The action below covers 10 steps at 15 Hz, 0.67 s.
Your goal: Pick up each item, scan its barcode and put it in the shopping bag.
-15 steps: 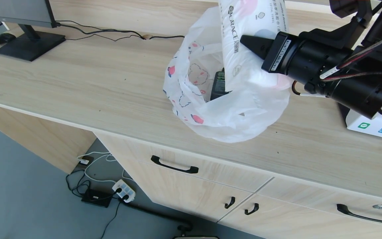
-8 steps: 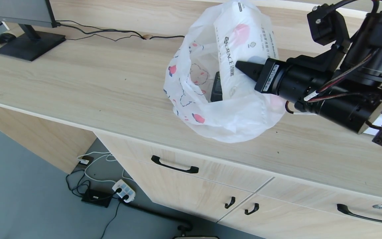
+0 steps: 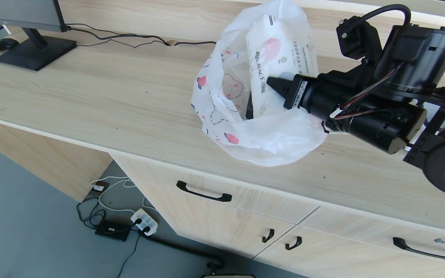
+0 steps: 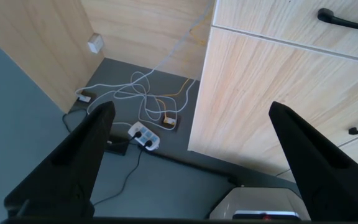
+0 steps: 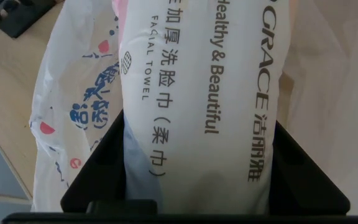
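White towel pack [image 3: 280,54], pinched by the right gripper [image 5: 197,180], stands partly inside the bag [image 3: 269,143]: bagging seems underway, and next calls for lowering and release.

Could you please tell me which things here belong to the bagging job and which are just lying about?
Job: towel pack, shopping bag, right gripper holding the pack, dark item in the bag.
Lying about: monitor stand, mouse, cables, power strip.
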### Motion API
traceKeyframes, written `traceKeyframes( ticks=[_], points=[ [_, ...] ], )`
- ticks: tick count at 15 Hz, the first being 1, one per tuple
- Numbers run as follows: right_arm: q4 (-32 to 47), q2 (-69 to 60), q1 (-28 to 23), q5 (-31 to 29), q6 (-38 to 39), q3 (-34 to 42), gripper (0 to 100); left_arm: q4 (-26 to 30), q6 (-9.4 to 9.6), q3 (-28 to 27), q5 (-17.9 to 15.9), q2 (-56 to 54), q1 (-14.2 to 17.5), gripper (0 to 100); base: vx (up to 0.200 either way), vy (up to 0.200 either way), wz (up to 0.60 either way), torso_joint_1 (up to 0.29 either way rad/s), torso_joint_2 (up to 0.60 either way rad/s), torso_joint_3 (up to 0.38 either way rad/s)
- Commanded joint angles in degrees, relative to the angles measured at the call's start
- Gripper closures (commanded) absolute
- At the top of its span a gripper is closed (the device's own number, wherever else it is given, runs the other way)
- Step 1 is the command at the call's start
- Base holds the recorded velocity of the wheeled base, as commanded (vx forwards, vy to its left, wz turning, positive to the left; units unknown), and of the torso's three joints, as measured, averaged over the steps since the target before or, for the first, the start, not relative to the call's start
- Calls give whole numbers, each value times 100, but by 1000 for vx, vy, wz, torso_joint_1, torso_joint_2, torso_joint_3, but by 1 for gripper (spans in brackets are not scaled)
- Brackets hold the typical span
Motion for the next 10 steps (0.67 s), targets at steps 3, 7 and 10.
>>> traceKeyframes(
  ticks=[3,7,10],
  points=[
    [-23,77,143,149,-495,96,100,2,-40,0,0,-2,2,0,0,0,0,0,0,0],
    [-32,121,143,149,-512,167,100,2,-40,0,0,-2,2,0,0,0,0,0,0,0],
    [-199,209,160,122,-521,158,100,-7,-31,0,0,-2,2,0,0,0,0,0,0,0]
  ],
)
